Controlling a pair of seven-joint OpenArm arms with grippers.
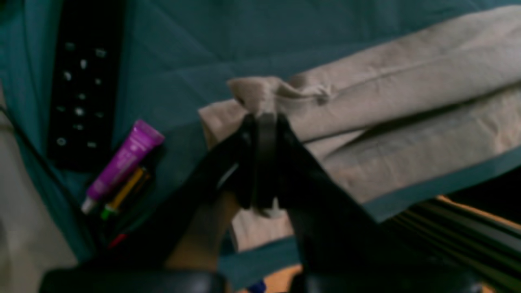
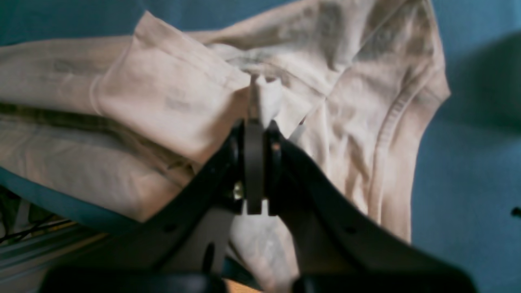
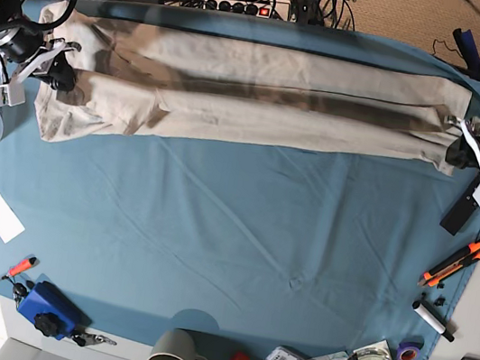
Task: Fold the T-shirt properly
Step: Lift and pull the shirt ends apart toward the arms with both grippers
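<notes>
Both pairs of jaws are pressed together, each pinching cloth. The left gripper point(image 1: 263, 118) nips a small bunched fold at one end of the T-shirt point(image 3: 245, 89), and the right gripper point(image 2: 260, 101) clamps a fold near the collar and sleeve end, where the ribbed neckline curves away in the right wrist view.

The T-shirt lies along the far edge of the blue table cloth point(image 3: 242, 226), drawn out into a long narrow band between the two arms, already folded lengthwise into at least two layers. In the base view the right gripper point(image 3: 52, 68) holds the end on that view's left and the left gripper point(image 3: 464, 147) the end on its right.

The garment looks light, thin and wholly limp. It will not keep any shape by itself, so whatever is not pinched will sag, and a fold will probably slip apart unless both ends travel together. The cotton looks matt and wrinkled rather than slick, so a closed pinch should hold, but a grip through only the top layer would likely peel the layers apart. The best hold is judged to be at the ends or corners of the band, through every layer at once. The collar end is thicker and lumpier and gives the surer bite.

A purple tube point(image 1: 124, 162) and a dark remote control point(image 1: 83, 81) lie beside the shirt's end near the left gripper, close enough for trailing cloth to drag them.
</notes>
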